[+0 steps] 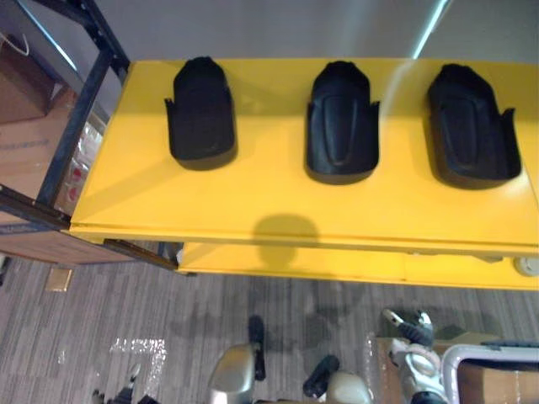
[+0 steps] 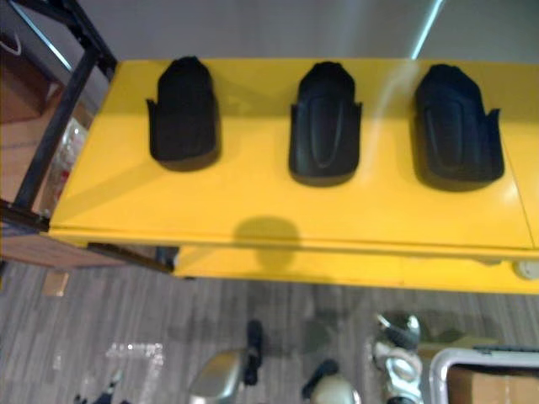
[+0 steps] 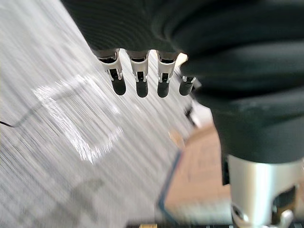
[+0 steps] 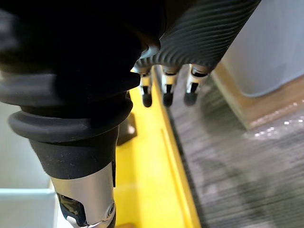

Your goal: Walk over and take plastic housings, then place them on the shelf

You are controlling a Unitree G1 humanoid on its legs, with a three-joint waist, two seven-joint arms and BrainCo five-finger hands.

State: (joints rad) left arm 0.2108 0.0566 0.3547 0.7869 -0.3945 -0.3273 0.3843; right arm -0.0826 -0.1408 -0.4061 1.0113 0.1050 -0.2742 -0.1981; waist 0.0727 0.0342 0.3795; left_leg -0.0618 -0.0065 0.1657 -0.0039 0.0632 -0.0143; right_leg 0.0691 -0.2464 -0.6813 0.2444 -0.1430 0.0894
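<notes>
Three black plastic housings lie in a row on the yellow shelf top [image 1: 269, 189]: one at the left [image 1: 202, 109], one in the middle [image 1: 341, 122], one at the right [image 1: 470, 126]. All three rest hollow side up with the rounded end away from me. My right hand [image 4: 166, 85] hangs low beside the shelf's yellow front edge [image 4: 147, 166], fingers straight and holding nothing; it also shows below the shelf [image 1: 411, 349]. My left hand [image 3: 138, 71] hangs over the grey floor with straight, empty fingers. Both hands are well below the housings.
A dark metal rack frame [image 1: 80, 109] with brown cardboard boxes [image 1: 25, 151] stands to the left of the shelf. A lower yellow level [image 1: 337, 265] juts out under the top. At the lower right is a cardboard box with a white frame [image 1: 497, 370]. White tape marks the floor [image 1: 139, 349].
</notes>
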